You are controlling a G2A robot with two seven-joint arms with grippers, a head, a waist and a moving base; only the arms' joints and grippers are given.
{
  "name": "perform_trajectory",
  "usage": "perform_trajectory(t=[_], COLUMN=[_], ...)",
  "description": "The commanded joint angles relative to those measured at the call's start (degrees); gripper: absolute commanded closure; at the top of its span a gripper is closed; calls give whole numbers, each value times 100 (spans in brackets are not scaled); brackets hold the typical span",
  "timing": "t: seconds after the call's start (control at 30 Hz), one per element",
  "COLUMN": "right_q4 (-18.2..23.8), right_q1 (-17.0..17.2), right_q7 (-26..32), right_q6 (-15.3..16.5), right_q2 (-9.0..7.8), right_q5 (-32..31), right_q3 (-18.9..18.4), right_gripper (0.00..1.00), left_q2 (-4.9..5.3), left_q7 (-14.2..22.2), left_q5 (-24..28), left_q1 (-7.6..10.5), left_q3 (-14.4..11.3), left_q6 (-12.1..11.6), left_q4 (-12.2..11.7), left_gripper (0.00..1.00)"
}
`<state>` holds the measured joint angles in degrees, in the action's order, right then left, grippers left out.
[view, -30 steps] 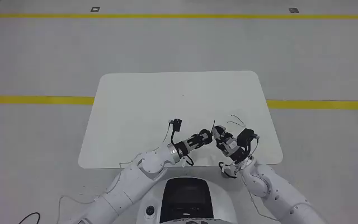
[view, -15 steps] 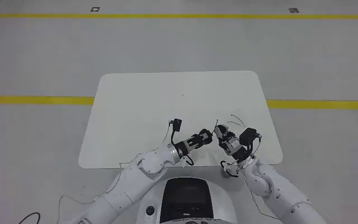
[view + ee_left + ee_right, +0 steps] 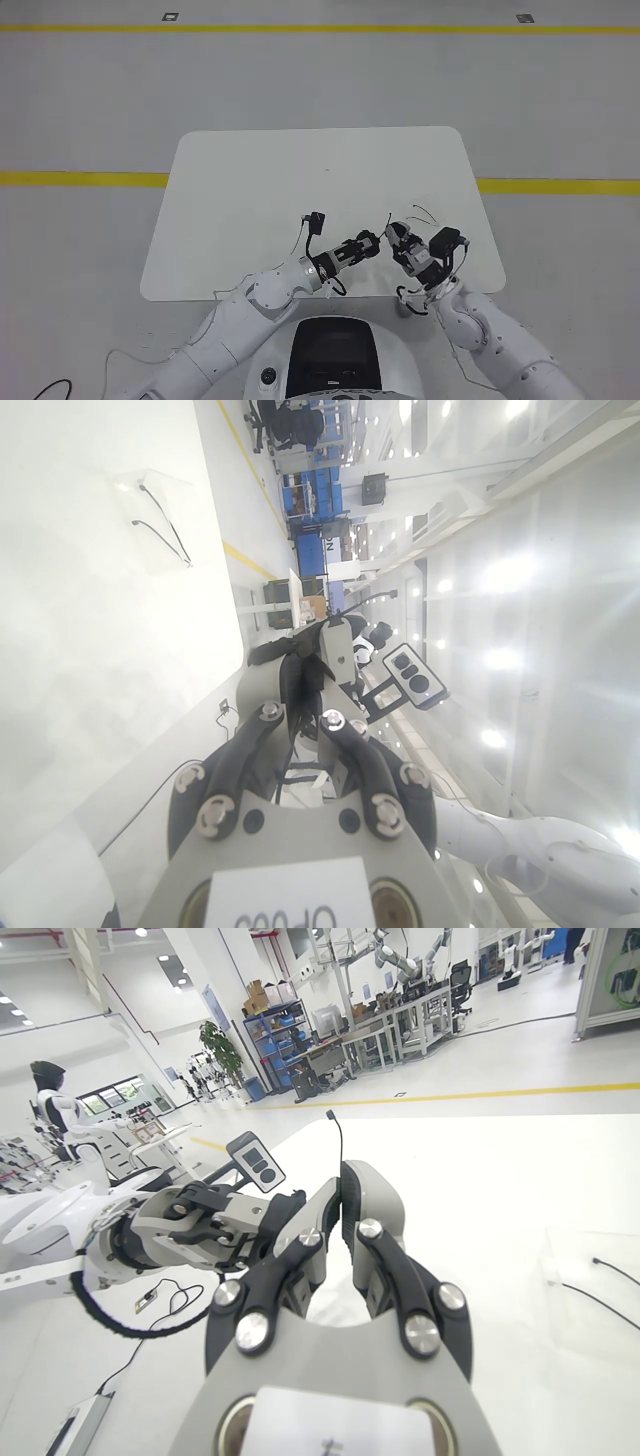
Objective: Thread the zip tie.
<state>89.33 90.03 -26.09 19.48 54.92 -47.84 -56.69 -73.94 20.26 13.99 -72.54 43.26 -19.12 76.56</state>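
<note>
Judging from the zip tie (image 3: 340,1140) standing clamped in the right hand (image 3: 341,1178) above the counter's (image 3: 300,180) near edge, alignment is under way, and the left hand (image 3: 292,1200) just beside it, grip impossible to tell, must next steer the tail into the head.

We lose the lower length of the zip tie (image 3: 340,1138) inside the pinch of the right gripper (image 3: 341,1188). The tip of the left gripper (image 3: 300,672) is a dark blur; what it holds we cannot tell. An edge cuts off two spare ties (image 3: 617,1272).
</note>
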Motion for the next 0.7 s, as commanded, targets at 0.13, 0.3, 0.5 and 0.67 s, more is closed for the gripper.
perform_trajectory(t=[0.13, 0.3, 0.5, 0.67], right_q4=[88, -1, -39, -13], right_q1=[-44, -99, -101, -88], right_q7=[38, 21, -51, -79], right_q6=[0, 0, 0, 0], right_q2=[-45, -71, -88, -109], right_q5=[-11, 12, 51, 94], right_q3=[175, 219, 216, 225], right_gripper=[100, 100, 100, 100], left_q2=[0, 0, 0, 0], left_q7=[0, 0, 0, 0], left_q5=[0, 0, 0, 0], left_q1=[0, 0, 0, 0], left_q3=[0, 0, 0, 0], left_q6=[0, 0, 0, 0], left_q4=[0, 0, 0, 0], left_gripper=[100, 100, 100, 100])
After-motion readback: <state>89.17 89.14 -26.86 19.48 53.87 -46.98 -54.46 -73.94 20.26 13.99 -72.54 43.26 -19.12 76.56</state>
